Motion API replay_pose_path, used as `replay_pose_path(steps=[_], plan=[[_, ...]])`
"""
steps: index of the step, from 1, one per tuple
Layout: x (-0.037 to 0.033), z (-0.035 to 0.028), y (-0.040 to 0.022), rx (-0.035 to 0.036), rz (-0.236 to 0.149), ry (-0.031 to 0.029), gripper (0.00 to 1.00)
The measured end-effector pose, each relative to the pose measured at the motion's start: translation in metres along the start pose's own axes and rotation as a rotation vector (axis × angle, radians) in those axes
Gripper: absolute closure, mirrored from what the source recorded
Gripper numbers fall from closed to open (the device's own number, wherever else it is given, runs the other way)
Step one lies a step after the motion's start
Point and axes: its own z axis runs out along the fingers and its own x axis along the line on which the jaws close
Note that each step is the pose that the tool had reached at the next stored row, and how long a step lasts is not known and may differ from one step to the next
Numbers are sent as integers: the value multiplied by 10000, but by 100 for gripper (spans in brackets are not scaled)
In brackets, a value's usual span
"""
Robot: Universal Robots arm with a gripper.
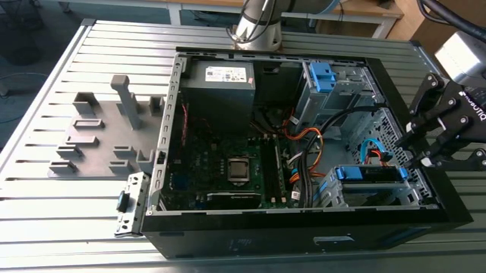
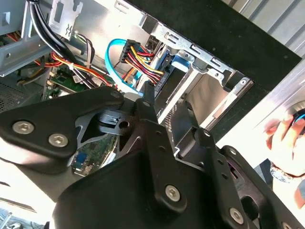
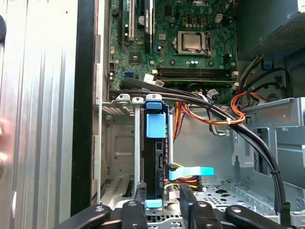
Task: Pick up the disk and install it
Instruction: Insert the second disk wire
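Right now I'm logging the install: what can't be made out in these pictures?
- Label: the disk sits edge-on in the drive cage in the first wrist view.
- Its near end: partly behind the end effector there.
- Cage interior: the end effector's body blocks it in the second wrist view.
- A hand: blurred, cut by that view's edge.

An open black computer case fills the middle of the exterior view, lying on a slatted metal table. Inside it, a green motherboard with a silver processor socket sits below a grey power supply. Orange cables curl just right of the board. A grey fixture plate lies left of the case.
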Motion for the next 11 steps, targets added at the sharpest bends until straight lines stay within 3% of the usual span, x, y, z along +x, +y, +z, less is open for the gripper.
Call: replay_pose_path(steps=[3,6,11], plan=[[0,3,11,1,0,3,59],[-4,47,65,0,0,0,59],[-61,91,100,0,0,1,59]])
